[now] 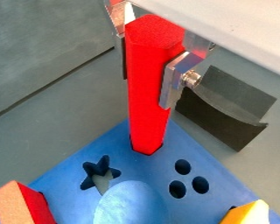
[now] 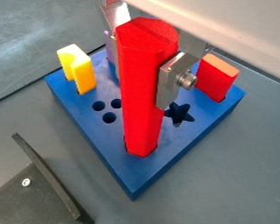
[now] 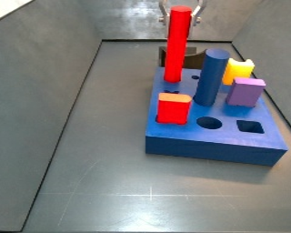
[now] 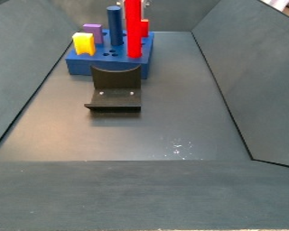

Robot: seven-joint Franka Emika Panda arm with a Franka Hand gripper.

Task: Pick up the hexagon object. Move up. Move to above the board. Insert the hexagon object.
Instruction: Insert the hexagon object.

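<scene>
The hexagon object [image 1: 149, 87] is a tall bright red rod standing upright, and my gripper [image 1: 152, 66] is shut on its upper part. Silver fingers [image 2: 171, 80] press on two opposite sides of it. Its lower end meets the top face of the blue board [image 1: 213, 162] at a corner and seems to sit in a hole there. In both side views the hexagon object [image 3: 176, 45] [image 4: 133, 25] stands at the board's [image 3: 215, 136] [image 4: 80, 65] corner nearest the fixture. My gripper [image 3: 178, 11] is at its top.
On the board stand a dark blue cylinder [image 3: 213, 77], a red cube [image 3: 174, 108], a yellow piece [image 3: 239, 69] and a purple block [image 3: 246, 92]. A star hole [image 2: 178, 112] and round holes [image 2: 105, 110] are open. The dark fixture [image 4: 115, 86] stands beside the board.
</scene>
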